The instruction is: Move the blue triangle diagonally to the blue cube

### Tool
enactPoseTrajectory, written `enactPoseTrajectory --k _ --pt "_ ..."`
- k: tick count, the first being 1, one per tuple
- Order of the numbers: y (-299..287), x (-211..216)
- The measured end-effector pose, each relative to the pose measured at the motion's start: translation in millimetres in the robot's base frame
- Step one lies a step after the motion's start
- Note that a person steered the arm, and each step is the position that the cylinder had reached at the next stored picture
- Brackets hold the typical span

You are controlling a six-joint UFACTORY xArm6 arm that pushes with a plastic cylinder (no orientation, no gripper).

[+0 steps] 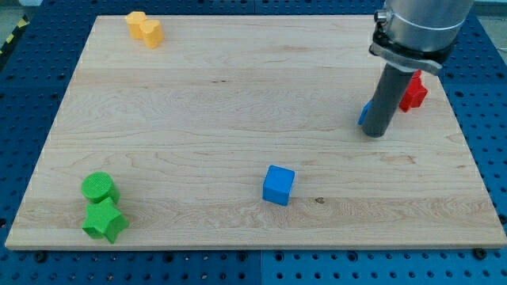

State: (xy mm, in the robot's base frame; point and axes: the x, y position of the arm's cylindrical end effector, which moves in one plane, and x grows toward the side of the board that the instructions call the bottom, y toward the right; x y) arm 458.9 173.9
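1. Nearest the view's bottom, at the left corner of the wooden bench (238, 103), a green star-shaped block (104, 221) is seen, with a green cylinder (99, 188) touching it just above.
2. The blue cube (278, 184) is placed in the lower middle of the bench, slightly right of centre and well apart from all other blocks.
3. Farther up, at the view's right, my tip (377, 133) is set on the bench surface at the end of the dark rod, which hangs from a grey arm housing at the top right corner.
4. The blue triangle (364, 112) is shown only as a small blue sliver at the rod's left edge, touching or just beside it; the rest is hidden and its shape cannot be confirmed. It lies up and to the right of the blue cube.
5. A red block (413, 92) is partly hidden just behind the rod, to its right; its shape cannot be told.
6. Farthest, near the top left corner, two yellow blocks are seen, touching each other.
7. No gripper is fitted, so no jaw state can be given.
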Motion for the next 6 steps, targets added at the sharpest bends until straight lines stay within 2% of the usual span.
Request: enactPoseTrajectory --k 2,3,4,6 --pt "30.4 -29.2" --pt "32.8 -28.6" --pt "21.3 -22.2" --pt "-2.2 -64.9"
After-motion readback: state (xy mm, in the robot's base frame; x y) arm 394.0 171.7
